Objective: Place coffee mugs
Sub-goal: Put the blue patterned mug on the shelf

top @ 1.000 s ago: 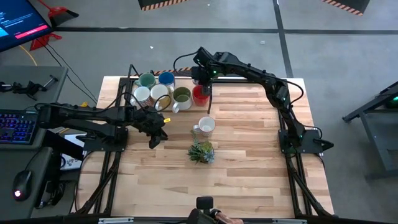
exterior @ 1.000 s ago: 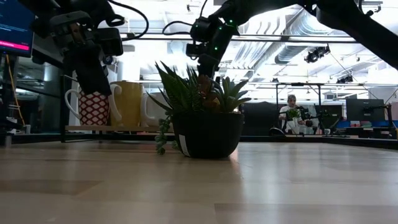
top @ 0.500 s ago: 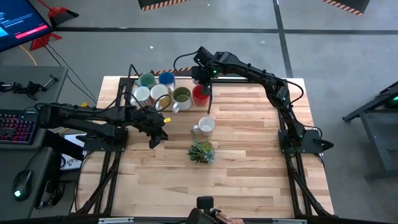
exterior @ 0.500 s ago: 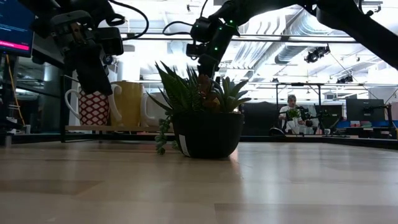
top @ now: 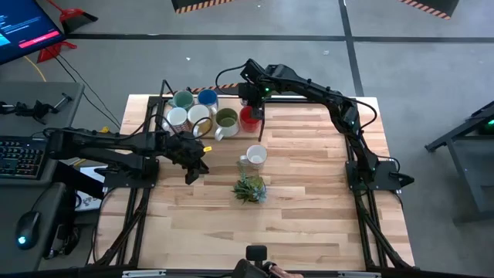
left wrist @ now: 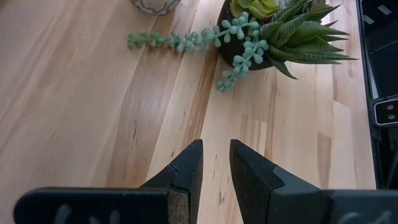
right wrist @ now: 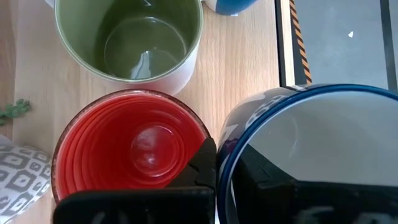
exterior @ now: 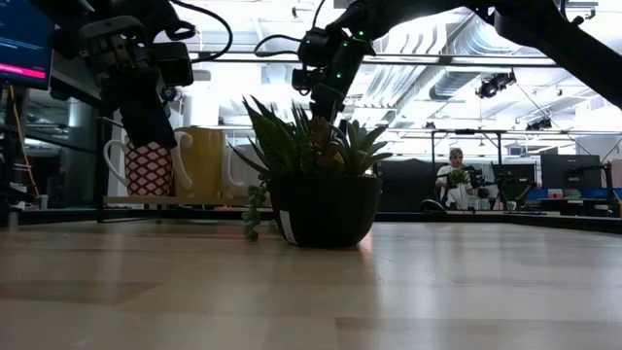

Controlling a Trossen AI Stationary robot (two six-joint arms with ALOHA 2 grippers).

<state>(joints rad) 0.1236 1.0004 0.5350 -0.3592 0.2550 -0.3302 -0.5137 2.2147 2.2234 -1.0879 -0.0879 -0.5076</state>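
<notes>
Mugs cluster at the table's far left: teal (top: 182,100), blue (top: 206,98), two white ones (top: 187,117), olive green (top: 226,119) and red (top: 248,116). A patterned white mug (top: 255,155) stands alone nearer the middle. My right gripper (right wrist: 227,167) hovers at the red mug (right wrist: 127,149), shut on a white mug with a blue rim (right wrist: 311,155); in the high view the arm hides that mug. My left gripper (left wrist: 216,168) hangs over bare wood left of the plant (left wrist: 280,28), its fingers a little apart with nothing between them. My right gripper holds the blue-rimmed mug by its rim wall (right wrist: 229,127), one finger (right wrist: 205,163) outside and the other inside the cup. The fingers slant down from above. The mug hangs mouth up beside the red mug; whether its base touches anything is hidden.
A small succulent in a dark pot (top: 250,188) stands near the table's middle, its trailing stem (left wrist: 186,40) lying on the wood. The table's far edge with striped tape (right wrist: 298,43) is close behind the mugs. Bare wood (top: 309,224) covers the near and right parts.
</notes>
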